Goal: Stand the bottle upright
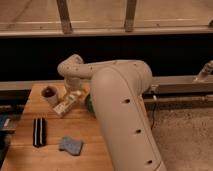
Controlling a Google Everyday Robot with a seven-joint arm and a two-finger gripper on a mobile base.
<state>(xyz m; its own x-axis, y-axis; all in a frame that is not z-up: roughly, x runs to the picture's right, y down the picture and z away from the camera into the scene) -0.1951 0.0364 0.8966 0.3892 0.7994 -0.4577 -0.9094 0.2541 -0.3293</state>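
Camera view, single vantage. Places are reckoned from the white cup [49, 95].

- A wooden table [55, 125] is seen at lower left; the cup is set upright near its far edge, its inside dark reddish.
- The bottle [66, 105] is found just right of the cup, lying on its side on the wood, slanted, one end towards the near left and the other towards the far right. It is not upright.
- The gripper [75, 94] is held directly over the far-right end of the bottle, right of the cup. The jaws are taken as spread apart; contact with the bottle cannot be told.
- The big white arm [120, 110] is seen running from the lower right up to a bent joint behind and right of the cup.
- A green bowl [89, 104] is glimpsed further right of the cup, beyond the bottle, mostly hidden by the arm.
- A black flat striped object [39, 131] is laid nearer the camera than the cup.
- A blue cloth [70, 145] is noted nearer again, to the right of it.
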